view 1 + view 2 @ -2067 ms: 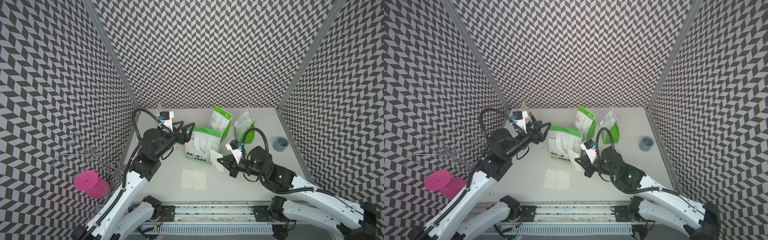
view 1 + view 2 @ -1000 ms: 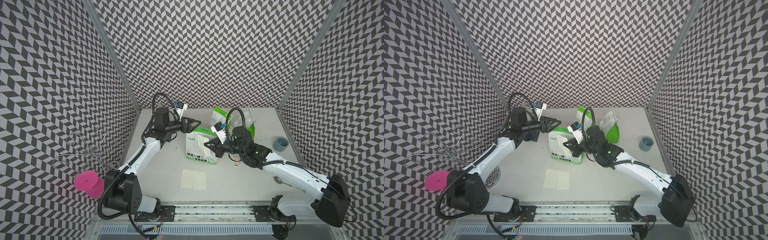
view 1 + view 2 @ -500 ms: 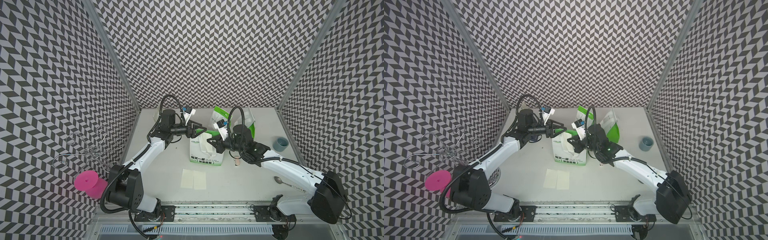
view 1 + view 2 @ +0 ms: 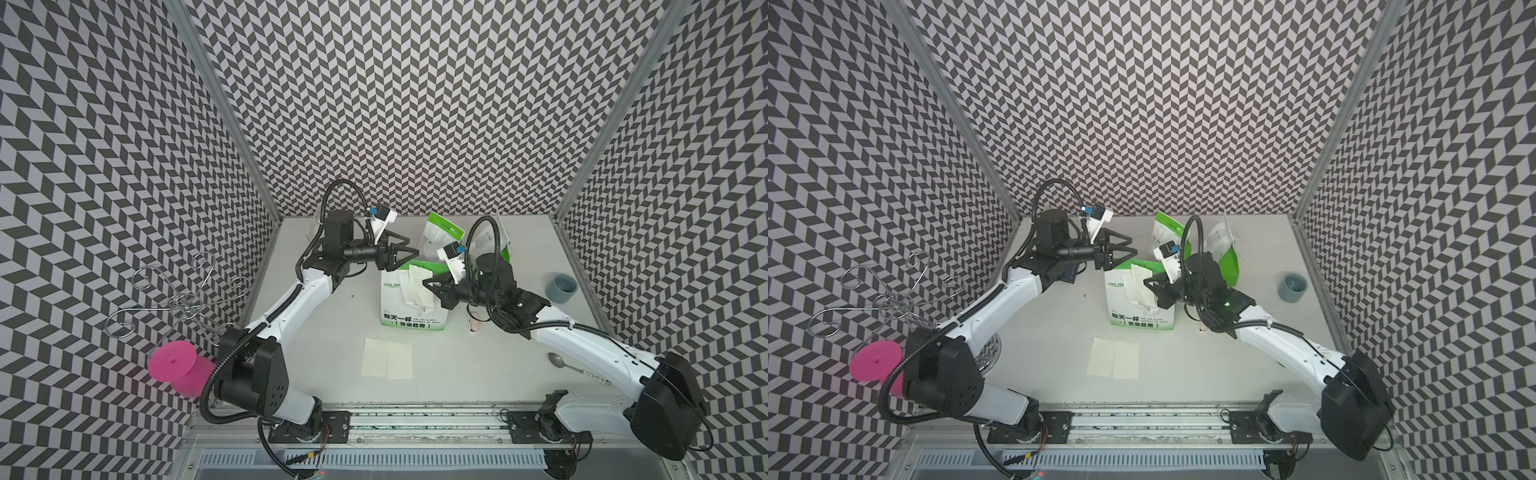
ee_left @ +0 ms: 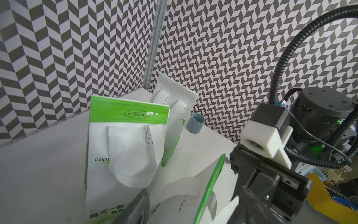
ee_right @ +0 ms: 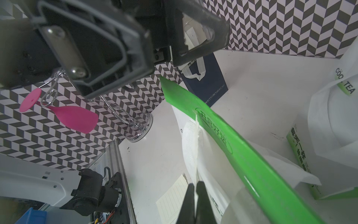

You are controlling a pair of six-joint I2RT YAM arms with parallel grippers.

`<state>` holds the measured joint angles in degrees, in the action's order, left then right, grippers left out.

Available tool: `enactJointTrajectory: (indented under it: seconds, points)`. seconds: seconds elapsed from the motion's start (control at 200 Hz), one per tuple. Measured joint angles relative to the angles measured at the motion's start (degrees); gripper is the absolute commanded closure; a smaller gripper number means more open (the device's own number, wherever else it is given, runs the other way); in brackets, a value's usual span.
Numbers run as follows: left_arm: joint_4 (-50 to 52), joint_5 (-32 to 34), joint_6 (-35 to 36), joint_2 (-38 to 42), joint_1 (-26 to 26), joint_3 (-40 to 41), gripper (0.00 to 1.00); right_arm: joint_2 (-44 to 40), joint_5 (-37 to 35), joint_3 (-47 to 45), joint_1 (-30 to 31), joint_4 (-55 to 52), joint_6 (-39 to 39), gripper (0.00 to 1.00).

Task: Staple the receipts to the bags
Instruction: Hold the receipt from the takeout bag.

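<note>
Green-topped bag (image 4: pixel 411 316): outstretched left gripper (image 4: pixel 412 246) gapes above its top edge; right gripper (image 4: pixel 424 283) pinches a receipt (image 4: pixel 417 296) against it.

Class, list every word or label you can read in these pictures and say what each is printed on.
"COOL TEA": front bag, upper face.
"每天一杯": same bag, lower; the line beneath is too blurred.
"开启好运": green band of a rear bag.
"TAKE AWAY": navy bag, along its edge; small, so only probable.
Receipts: ruled lines only, no readable words.
</note>
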<state>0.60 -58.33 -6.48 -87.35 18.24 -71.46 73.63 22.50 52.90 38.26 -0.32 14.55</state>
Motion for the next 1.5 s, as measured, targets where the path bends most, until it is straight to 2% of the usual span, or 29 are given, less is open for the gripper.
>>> enactJointTrajectory:
  seconds: [0.155,0.25,0.471,0.566,0.726,0.861,1.272,1.497]
  points:
    - [4.9,-0.3,5.0,-3.6,1.8,-4.5,0.29,-0.2,-0.2,0.0,-0.8,0.1,0.1,1.00]
    - [8.3,-0.3,8.0,-4.3,3.4,-4.7,0.30,-0.2,-0.4,-0.2,-1.4,0.4,0.3,1.00]
    - [11.1,-0.3,11.5,-4.5,4.2,-4.7,0.41,-0.2,-0.9,-0.6,-1.9,0.8,1.2,1.00]
    - [11.4,0.0,12.0,-4.5,4.2,-4.7,0.40,-0.2,-1.0,-0.6,-1.9,0.8,1.5,1.00]
    - [11.6,0.1,12.4,-4.2,4.2,-4.6,0.32,-0.2,-1.5,-0.8,-2.0,0.8,1.6,1.00]
    - [11.7,-0.1,12.4,-4.2,4.2,-4.5,0.30,-0.2,-2.1,-2.4,-2.0,0.9,1.8,1.00]
    - [14.6,1.7,14.6,-3.2,4.7,-4.4,0.30,-0.2,-2.7,-2.0,-2.0,0.2,1.7,1.00]
    - [16.0,2.8,15.7,-2.9,4.7,-4.5,0.37,-0.3,-3.2,-0.7,-2.0,0.5,1.3,1.00]
